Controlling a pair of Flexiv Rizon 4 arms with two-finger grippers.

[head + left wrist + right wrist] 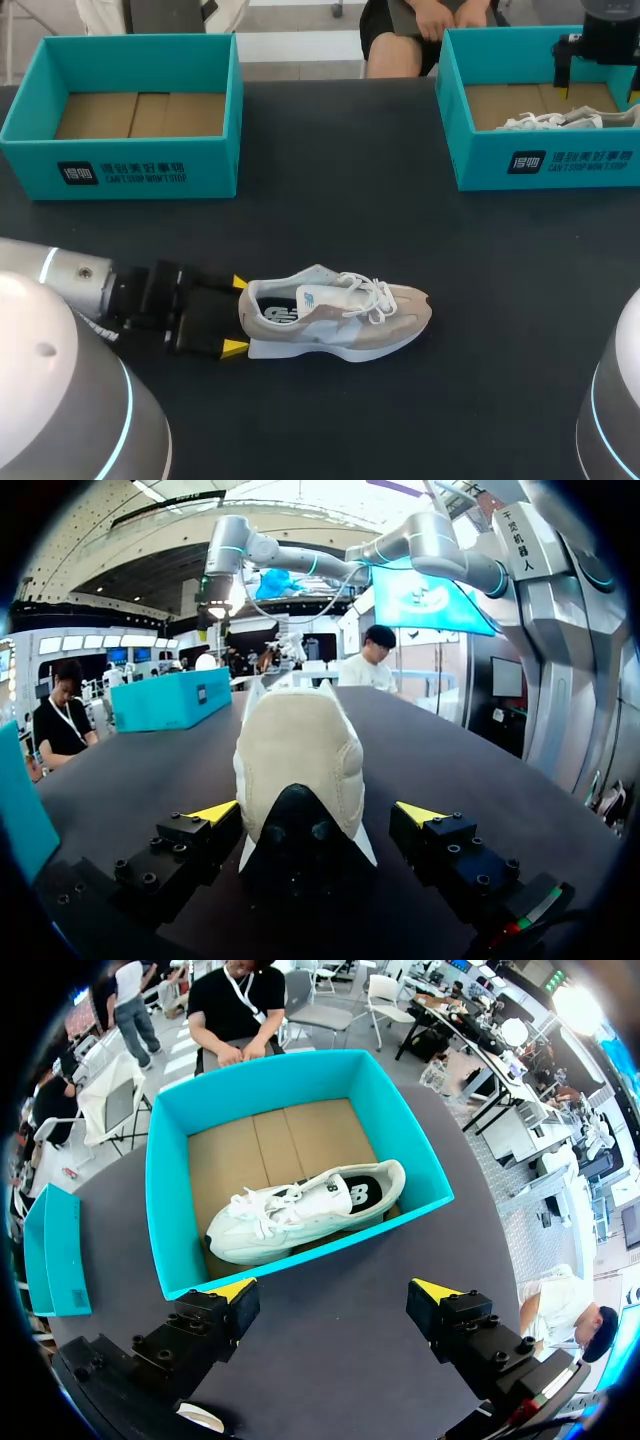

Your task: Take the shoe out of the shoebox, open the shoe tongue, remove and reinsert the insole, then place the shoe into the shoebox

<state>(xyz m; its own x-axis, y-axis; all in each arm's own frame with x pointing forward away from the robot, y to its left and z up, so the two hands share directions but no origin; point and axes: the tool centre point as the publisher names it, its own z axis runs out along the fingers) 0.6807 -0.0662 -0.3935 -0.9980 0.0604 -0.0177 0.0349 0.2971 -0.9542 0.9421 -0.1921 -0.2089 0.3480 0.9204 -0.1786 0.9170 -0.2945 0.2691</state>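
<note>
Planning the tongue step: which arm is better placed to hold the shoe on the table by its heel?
Probably left. The left hand sits open with the heel of the shoe between its fingers, while the right hand hangs over the right shoebox, away from that shoe.

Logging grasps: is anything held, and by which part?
Nothing is held. The left end effector stands open with the heel of the shoe untouched between its fingers; the right end effector is open over a shoebox.
</note>
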